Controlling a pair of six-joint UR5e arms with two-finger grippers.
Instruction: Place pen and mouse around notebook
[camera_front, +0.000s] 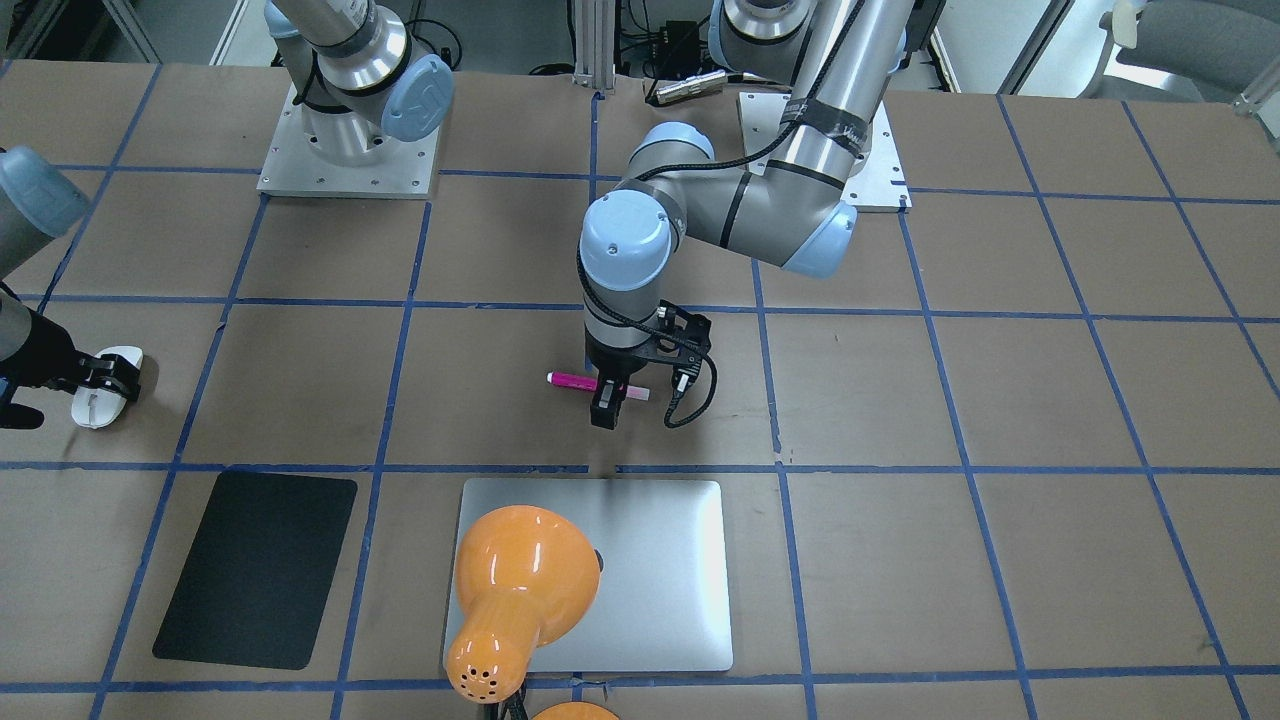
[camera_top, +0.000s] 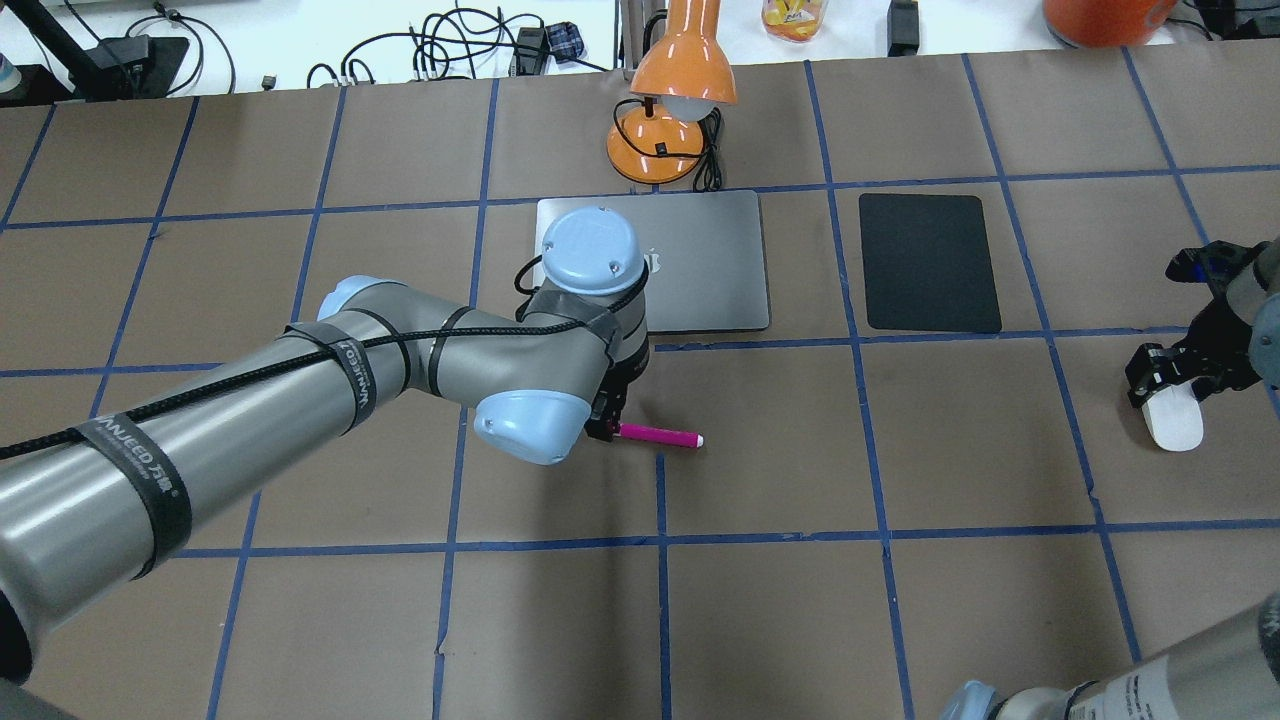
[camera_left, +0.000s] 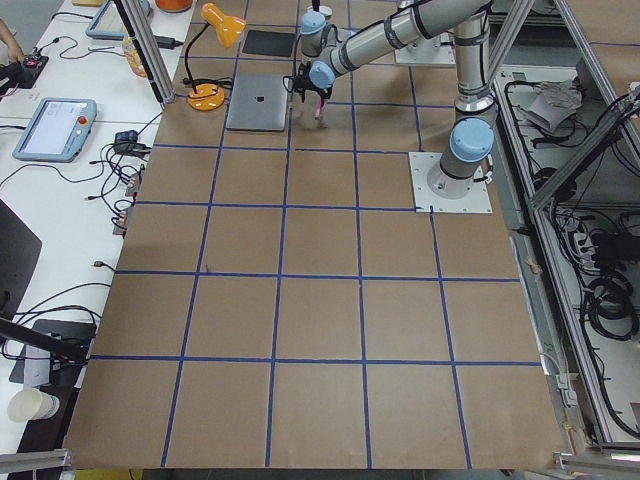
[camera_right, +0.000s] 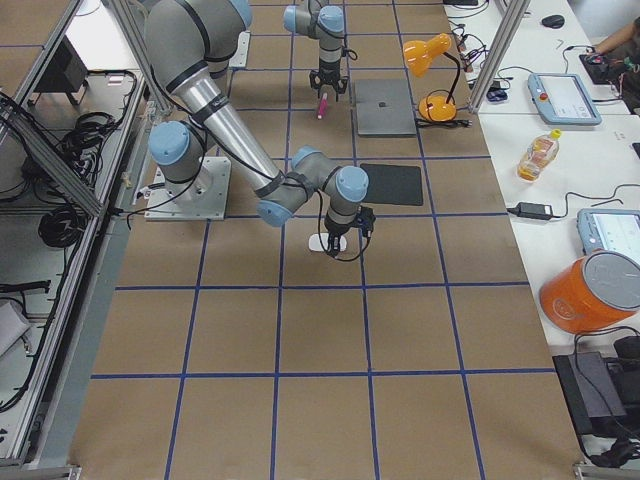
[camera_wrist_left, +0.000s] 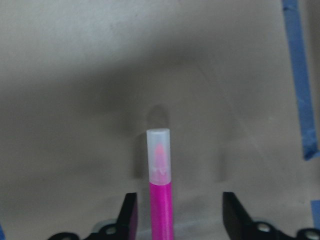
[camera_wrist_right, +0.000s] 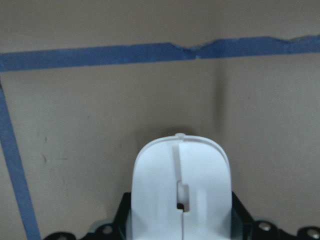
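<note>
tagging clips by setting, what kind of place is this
Most likely a robotics lab workcell: the left arm and right arm are bolted to a tape-gridded table, with a teach pendant on the side bench.

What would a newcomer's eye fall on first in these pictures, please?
The orange desk lamp, its shade hanging over the silver notebook. Then the magenta pen lying inside the open left claw mid-table, and the white mouse at the right claw, off to the robot's right.

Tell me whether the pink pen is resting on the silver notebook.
No, the pen is over bare brown paper, apart from the notebook.
</note>
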